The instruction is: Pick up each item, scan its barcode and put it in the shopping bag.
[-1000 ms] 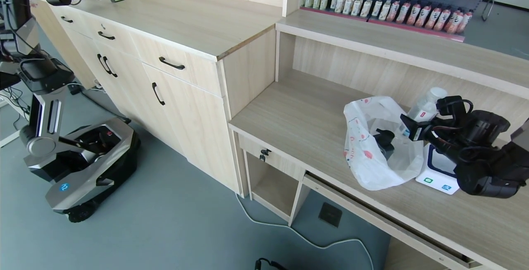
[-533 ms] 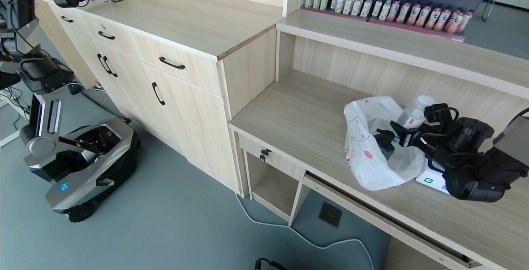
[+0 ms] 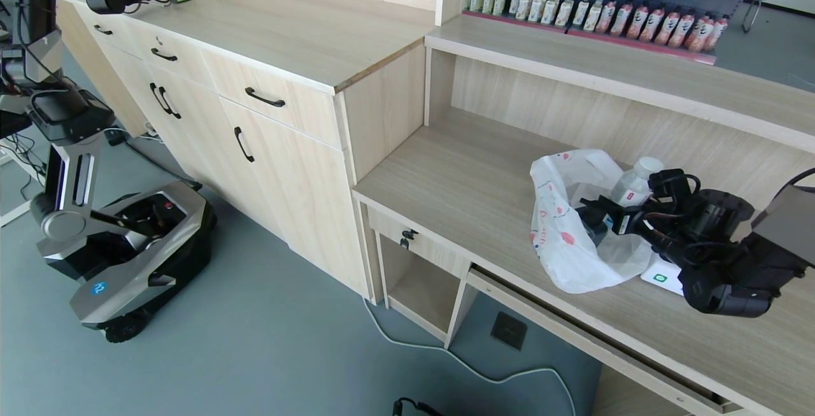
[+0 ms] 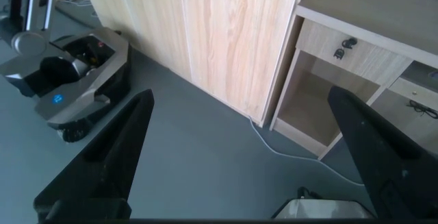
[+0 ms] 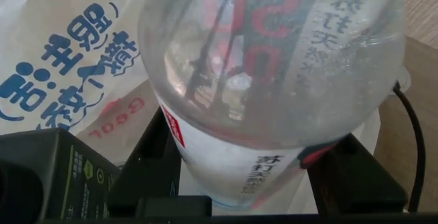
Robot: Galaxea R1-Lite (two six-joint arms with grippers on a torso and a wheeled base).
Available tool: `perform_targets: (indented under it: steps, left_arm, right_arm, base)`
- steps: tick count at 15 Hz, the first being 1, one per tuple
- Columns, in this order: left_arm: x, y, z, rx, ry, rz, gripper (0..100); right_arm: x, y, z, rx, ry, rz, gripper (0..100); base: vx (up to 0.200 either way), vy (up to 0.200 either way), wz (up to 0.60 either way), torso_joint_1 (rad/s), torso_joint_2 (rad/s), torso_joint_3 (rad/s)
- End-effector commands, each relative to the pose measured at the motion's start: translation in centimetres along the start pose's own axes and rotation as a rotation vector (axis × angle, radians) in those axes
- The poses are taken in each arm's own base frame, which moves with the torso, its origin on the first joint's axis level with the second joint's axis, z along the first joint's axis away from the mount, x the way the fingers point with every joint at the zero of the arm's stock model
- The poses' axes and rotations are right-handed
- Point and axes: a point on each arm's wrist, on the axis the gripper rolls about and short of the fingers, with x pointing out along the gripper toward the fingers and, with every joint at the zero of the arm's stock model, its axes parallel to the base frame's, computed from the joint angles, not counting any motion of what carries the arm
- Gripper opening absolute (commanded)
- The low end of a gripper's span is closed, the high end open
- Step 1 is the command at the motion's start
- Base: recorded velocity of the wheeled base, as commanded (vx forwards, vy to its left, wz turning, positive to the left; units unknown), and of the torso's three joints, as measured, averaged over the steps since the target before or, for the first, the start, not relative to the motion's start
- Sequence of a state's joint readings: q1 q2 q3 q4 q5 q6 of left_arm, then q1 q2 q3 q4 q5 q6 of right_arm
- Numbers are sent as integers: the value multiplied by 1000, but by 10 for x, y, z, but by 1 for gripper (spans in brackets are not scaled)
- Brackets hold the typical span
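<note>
Over bag (image 3: 563,228) mouth on counter (image 3: 471,180), R gripper (image 3: 614,212) pinches bottle (image 3: 631,188) low on body; bottle tilted, cap up toward rear, base bagward. L gripper (image 4: 236,101) spread wide above floor.

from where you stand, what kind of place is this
Probably a shop checkout: rows of bottled drinks on the shelf behind, a shopping bag on the wooden counter, and a small white scanner box beside it.

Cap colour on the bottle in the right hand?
White cap on the bottle; head view shows it best.
</note>
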State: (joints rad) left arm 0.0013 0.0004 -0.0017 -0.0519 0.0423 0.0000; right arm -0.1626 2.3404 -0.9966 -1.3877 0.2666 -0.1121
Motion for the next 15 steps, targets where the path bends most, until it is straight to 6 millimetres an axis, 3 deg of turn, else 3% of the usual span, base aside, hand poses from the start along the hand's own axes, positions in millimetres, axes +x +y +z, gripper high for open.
perform_targets:
  steps: [1, 2, 6, 10, 11, 15]
  left_arm:
    - [0, 0, 0, 0, 0, 1, 100]
    - [0, 0, 0, 0, 0, 1, 100]
    - [0, 0, 0, 0, 0, 1, 100]
    - [0, 0, 0, 0, 0, 1, 100]
    - [0, 0, 0, 0, 1, 1, 100]
    - [0, 0, 0, 0, 0, 1, 100]
  right_arm:
    - [-1, 1, -3, 2, 14, 2, 0]
    - [-1, 0, -2, 5, 11, 2, 100]
    - [-4, -6, 17, 15, -24, -13, 100]
    - [-25, -18, 53, 1, -42, -24, 100]
    - [-34, -18, 62, 0, -45, -23, 100]
    - [-108, -12, 117, -27, -93, -51, 100]
  base:
    - [0, 0, 0, 0, 0, 0]
    - [0, 0, 0, 0, 0, 0]
    - [0, 0, 0, 0, 0, 0]
    - [0, 0, 0, 0, 0, 0]
    - [0, 0, 0, 0, 0, 0]
    - [0, 0, 0, 0, 0, 0]
